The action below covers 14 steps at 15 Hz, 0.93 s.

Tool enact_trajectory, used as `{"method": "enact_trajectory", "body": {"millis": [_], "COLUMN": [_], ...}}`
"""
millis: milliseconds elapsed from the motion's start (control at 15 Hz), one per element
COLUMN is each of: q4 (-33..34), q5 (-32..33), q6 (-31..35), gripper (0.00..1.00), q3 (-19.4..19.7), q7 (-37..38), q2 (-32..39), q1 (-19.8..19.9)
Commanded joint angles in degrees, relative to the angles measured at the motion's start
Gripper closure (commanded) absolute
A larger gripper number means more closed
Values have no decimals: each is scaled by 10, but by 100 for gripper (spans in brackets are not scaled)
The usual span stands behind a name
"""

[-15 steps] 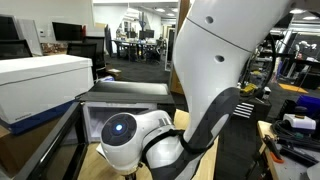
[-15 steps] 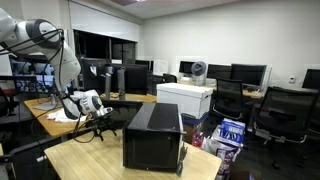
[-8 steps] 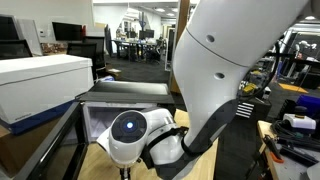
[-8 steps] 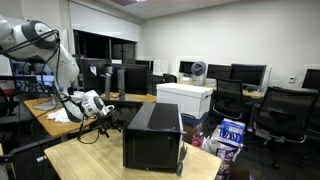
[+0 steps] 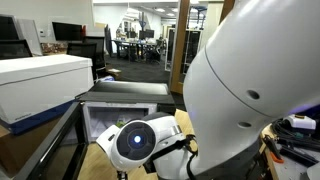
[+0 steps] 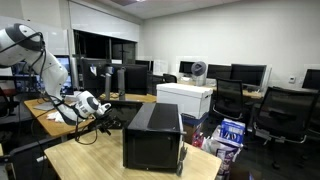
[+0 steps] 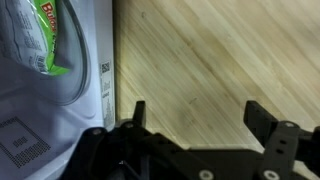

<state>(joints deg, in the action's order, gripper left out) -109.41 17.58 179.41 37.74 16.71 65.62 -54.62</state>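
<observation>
Over the big wooden table (image 7: 210,50), next to an open black microwave, the gripper (image 7: 195,107) hangs with its two fingers spread wide apart, holding nothing. A small green bag (image 7: 45,35) shows at the microwave, near the gripper.

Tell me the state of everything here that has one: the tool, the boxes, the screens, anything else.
Tool: open, empty, above the bare wooden table.
Green packet: inside the white compartment beside the tool.
Black microwave: upright on the table.
White box: lid shut.
Monitors: dark.
</observation>
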Motion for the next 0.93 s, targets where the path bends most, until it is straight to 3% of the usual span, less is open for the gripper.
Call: {"method": "enact_trajectory", "body": {"millis": [0, 867], "q4": [-23, -25], "q5": [-53, -197], "q6": [32, 136], "gripper": [0, 0], "q3": [24, 21], "q7": [-16, -72], "q2": [21, 65], "q1": [-36, -55]}}
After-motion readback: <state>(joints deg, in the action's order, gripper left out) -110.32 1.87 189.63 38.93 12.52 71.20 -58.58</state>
